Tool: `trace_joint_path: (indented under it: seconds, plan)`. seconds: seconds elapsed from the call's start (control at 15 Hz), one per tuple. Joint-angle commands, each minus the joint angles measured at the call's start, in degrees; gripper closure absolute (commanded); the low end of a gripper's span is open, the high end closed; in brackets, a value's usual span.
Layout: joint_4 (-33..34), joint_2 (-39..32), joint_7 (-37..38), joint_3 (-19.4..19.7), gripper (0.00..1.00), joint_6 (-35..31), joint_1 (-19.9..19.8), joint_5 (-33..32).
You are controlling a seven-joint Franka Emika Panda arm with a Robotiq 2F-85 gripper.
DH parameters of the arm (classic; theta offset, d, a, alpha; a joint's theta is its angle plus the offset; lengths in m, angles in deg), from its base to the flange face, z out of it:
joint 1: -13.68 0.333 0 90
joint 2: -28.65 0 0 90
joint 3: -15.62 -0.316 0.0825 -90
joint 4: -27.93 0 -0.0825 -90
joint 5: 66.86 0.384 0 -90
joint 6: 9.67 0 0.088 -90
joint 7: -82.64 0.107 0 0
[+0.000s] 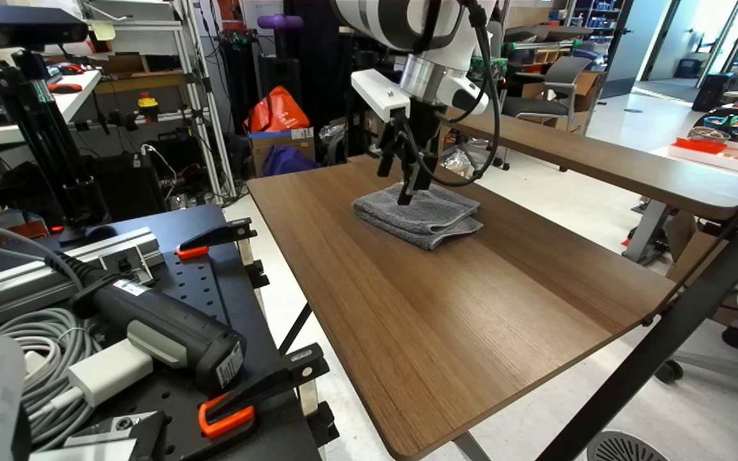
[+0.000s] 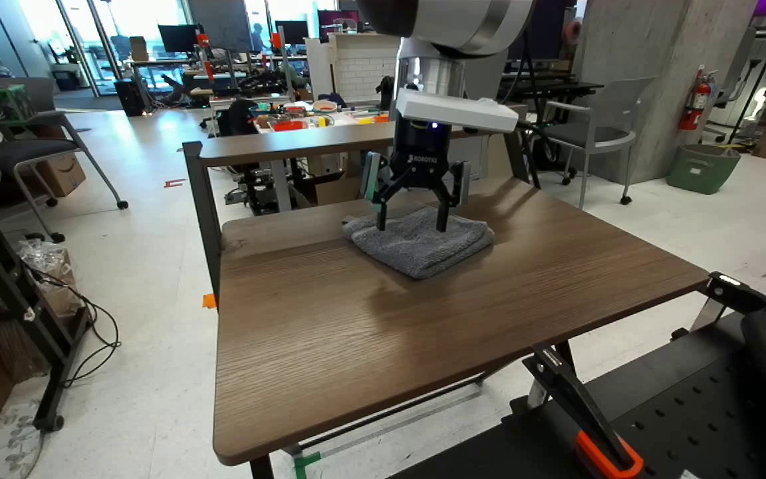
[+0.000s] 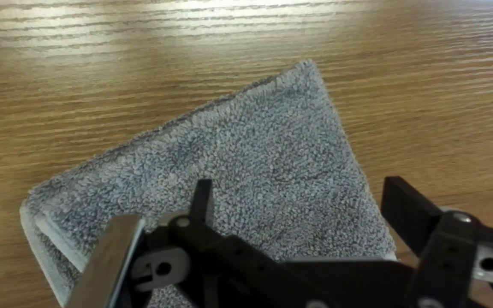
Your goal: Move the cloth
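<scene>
In an exterior view, a pale floor lies around the brown table, and tall glass glows white between 10 and 11 o'clock. A white brick-patterned partition stands at 12; a concrete pillar at 2, with a red fire extinguisher at its side, a grey chair in front and a green bin beside its foot. In an exterior view, a black perforated bench sits at 8 o'clock, a shelving rack at 10 and a blue-grey door at 2. In the wrist view, white glare streaks the table around 11 o'clock.
</scene>
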Motion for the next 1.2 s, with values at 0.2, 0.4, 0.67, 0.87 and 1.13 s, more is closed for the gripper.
trace_joint_path:
  seconds: [0.2,0.4,0.67,0.87,1.13]
  plan:
    - [4.0,-3.4,2.3,1.3,0.0,0.8,0.7,-0.7]
    - [3.8,-3.4,2.6,1.7,0.0,1.0,0.3,-0.4]
    - [3.4,-3.4,3.2,2.6,0.0,1.2,0.0,-0.5]
    - [4.8,-4.5,3.3,3.1,0.0,2.8,0.0,-0.9]
    - [5.0,-5.0,4.1,4.0,0.0,5.1,0.1,-1.3]
